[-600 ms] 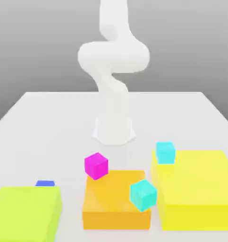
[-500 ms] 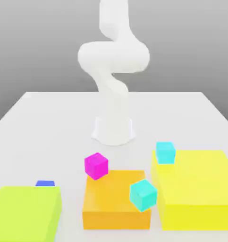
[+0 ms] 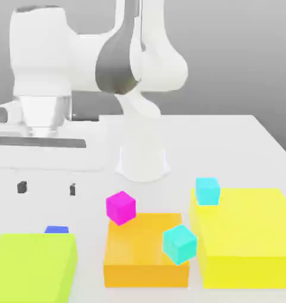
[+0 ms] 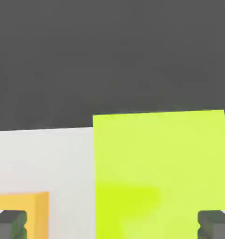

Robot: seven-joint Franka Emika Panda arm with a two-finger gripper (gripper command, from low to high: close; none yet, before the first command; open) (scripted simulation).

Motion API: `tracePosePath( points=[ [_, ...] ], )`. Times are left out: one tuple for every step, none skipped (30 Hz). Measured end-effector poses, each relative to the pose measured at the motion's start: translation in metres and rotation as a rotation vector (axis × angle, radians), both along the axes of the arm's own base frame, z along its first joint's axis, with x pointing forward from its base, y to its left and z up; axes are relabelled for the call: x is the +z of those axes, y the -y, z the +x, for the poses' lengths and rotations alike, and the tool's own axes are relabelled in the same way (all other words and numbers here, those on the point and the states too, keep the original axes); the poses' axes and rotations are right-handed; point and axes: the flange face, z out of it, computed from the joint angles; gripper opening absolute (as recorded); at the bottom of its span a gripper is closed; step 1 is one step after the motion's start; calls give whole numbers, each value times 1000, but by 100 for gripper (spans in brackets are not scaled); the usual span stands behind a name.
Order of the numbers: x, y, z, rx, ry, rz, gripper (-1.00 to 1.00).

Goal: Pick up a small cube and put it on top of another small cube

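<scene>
**Hand wide and empty, hanging over the blue cube's corner of the desk**

I am holding the hand (image 3: pixel 47 188) high on the exterior view's left, pointing down, its two fingertips spread fully apart with nothing between them. I am reading that width as readiness for a grasp not yet begun. In the hand view the two dark fingertips (image 4: pixel 10 224) are framing the lime block (image 4: pixel 158 172) and an edge of the orange block (image 4: pixel 21 212).

Just beneath the hand in the exterior view, the small blue cube (image 3: pixel 56 229) is sitting on the desk (image 3: pixel 228 142), tucked against the far edge of the lime block, so only its top is peeking out. I am judging that the block crowds a low approach and a straight descent looks safest.

Further out, the magenta cube (image 3: pixel 121 207) is standing at the orange block's far corner and a corner-on cyan cube (image 3: pixel 180 244) is resting at that block's other side. The flat-faced cyan cube (image 3: pixel 208 190), my target, is sitting on the yellow block (image 3: pixel 246 237), well apart from the blue one.
</scene>
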Motion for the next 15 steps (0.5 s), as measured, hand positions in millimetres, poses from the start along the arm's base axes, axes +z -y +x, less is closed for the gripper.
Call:
tracePosePath(
  points=[
    [-19, 5, -10, -2, -32, 4, 0],
    [-38, 11, -21, -4, -64, 8, 0],
    [-56, 16, -33, -7, -95, 13, 0],
    [-72, 18, -41, -4, -118, 16, 0],
    [-84, 18, -44, -2, -130, 17, 0],
    [-96, 19, -46, 0, -136, 16, 0],
    [-106, 20, -47, 0, -139, 16, 0],
    [-117, 20, -47, 1, -140, 16, 0],
    [-128, 20, -48, 1, -141, 16, 0],
    [-139, 19, -49, 0, -141, 17, 0],
    [-145, 19, -49, 0, -141, 18, -100],
    [-145, 19, -49, 0, -141, 18, -100],
    [-145, 19, -49, 0, -141, 18, -100],
    [-145, 19, -49, 0, -142, 19, -100],
    [-145, 19, -49, 0, -142, 19, -100]
  ],
)
